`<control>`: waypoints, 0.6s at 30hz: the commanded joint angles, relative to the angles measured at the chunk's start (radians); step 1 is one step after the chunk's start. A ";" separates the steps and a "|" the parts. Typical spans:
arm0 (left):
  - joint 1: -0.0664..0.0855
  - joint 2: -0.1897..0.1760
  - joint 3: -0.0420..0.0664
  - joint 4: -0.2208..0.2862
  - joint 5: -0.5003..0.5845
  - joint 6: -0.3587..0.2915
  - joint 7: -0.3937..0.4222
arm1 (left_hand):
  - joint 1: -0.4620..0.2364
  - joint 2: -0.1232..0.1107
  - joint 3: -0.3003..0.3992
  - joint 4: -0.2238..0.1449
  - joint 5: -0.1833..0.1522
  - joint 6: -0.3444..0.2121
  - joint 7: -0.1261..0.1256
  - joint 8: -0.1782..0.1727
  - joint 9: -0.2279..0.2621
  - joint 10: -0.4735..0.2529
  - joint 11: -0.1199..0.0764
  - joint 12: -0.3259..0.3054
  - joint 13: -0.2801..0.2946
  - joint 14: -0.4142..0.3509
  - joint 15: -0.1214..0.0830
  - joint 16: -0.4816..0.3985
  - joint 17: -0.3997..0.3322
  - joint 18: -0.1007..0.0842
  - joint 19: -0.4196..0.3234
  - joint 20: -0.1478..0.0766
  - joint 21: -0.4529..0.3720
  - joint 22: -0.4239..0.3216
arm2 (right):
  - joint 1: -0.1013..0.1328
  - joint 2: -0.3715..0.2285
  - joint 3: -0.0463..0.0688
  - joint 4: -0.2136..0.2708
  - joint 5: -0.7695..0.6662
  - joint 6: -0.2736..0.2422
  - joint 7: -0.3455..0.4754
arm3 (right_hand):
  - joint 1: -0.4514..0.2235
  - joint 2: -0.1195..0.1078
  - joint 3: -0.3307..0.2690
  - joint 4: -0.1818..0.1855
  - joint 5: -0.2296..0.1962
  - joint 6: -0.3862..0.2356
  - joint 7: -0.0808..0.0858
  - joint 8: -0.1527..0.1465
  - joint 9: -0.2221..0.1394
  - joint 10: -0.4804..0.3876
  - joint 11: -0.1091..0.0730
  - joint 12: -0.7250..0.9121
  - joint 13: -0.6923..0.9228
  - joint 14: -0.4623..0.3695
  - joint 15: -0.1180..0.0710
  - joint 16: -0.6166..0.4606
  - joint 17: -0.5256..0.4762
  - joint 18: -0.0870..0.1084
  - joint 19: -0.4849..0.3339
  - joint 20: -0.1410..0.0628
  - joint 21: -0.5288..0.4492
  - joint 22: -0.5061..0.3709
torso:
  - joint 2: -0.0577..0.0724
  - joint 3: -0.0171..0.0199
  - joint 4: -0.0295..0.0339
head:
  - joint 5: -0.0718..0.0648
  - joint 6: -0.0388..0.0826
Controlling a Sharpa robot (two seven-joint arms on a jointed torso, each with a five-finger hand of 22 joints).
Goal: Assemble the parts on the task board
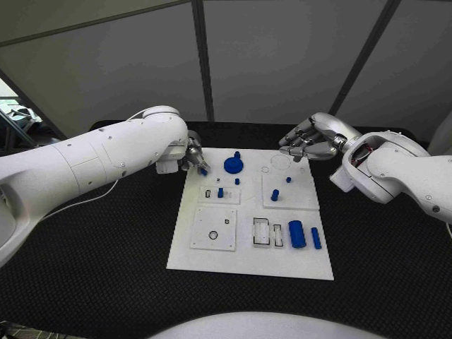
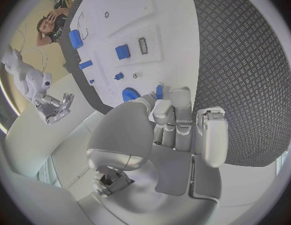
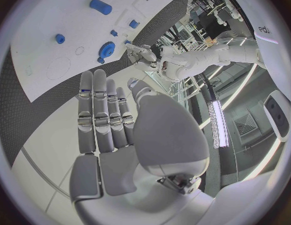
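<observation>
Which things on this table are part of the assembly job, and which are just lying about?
Part of the job:
- task board
- blue gear
- two blue cylinders
- small blue pegs
- left hand, pinching a small blue part
- right hand, open

Lying about:
- black table
- white cable

The flat white task board (image 1: pixel 248 258) looks like smooth matt plastic, no real glare on it. The small blue parts, like the toothed blue gear (image 1: pixel 233 165) and the chunky blue cylinder (image 1: pixel 296 234), read as plain moulded plastic with a slight sheen. The black worktop (image 1: pixel 389 247) has a rough, woven-looking textured mat, really obvious in the left wrist view. Both arms wear glossy white plastic shells, and the left robot hand (image 2: pixel 177 127) and right robot hand (image 3: pixel 111 120) look like satin silver metal.
</observation>
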 commanded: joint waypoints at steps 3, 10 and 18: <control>0.001 -0.031 0.001 0.045 0.045 -0.056 0.041 | -0.040 -0.024 0.159 -0.103 -0.003 -0.009 0.000 0.016 0.011 0.006 -0.002 -0.002 -0.003 0.001 -0.005 -0.004 0.001 -0.054 0.073 0.000 -0.001 0.211 | 0.002 0.002 0.001 -0.001 -0.002 0.005 0.006 | 0.000 0.006 0.007 -0.001 0.003 0.003 0.004 -0.005 0.001 0.003 0.001 -0.003 -0.001 0.007 -0.002 -0.004 0.001 0.004 0.006 0.000 -0.004 -0.001 | 0.000 0.0000 0.0016 | 0.003 0.001; 0.001 -0.101 0.001 0.161 0.055 -0.108 0.049 | -0.066 -0.041 0.206 -0.118 -0.004 -0.012 -0.001 0.030 0.020 0.005 -0.004 -0.007 -0.010 0.001 -0.005 -0.004 0.002 -0.054 0.073 -0.001 -0.002 0.211 | 0.002 0.000 0.001 -0.004 -0.002 0.004 0.007 | 0.000 0.006 0.007 -0.001 0.003 0.003 0.004 -0.005 0.001 0.003 0.001 -0.003 -0.001 0.007 -0.002 -0.004 0.001 0.004 0.006 0.000 -0.004 -0.001 | -0.001 0.0008 0.0035 | 0.009 0.000; -0.007 -0.189 0.000 0.312 0.021 -0.157 0.060 | -0.094 -0.092 0.315 -0.154 -0.004 -0.008 -0.005 0.054 0.033 0.021 -0.008 0.002 -0.001 0.002 -0.009 -0.003 0.003 -0.055 0.076 -0.005 0.002 0.216 | 0.002 0.001 0.001 -0.009 -0.002 0.004 0.008 | 0.002 0.007 0.009 -0.002 0.007 0.003 0.003 -0.005 0.001 0.003 0.001 -0.003 -0.001 0.007 -0.002 -0.005 0.001 0.004 0.007 -0.001 -0.005 -0.002 | -0.001 0.0003 0.0031 | 0.013 0.001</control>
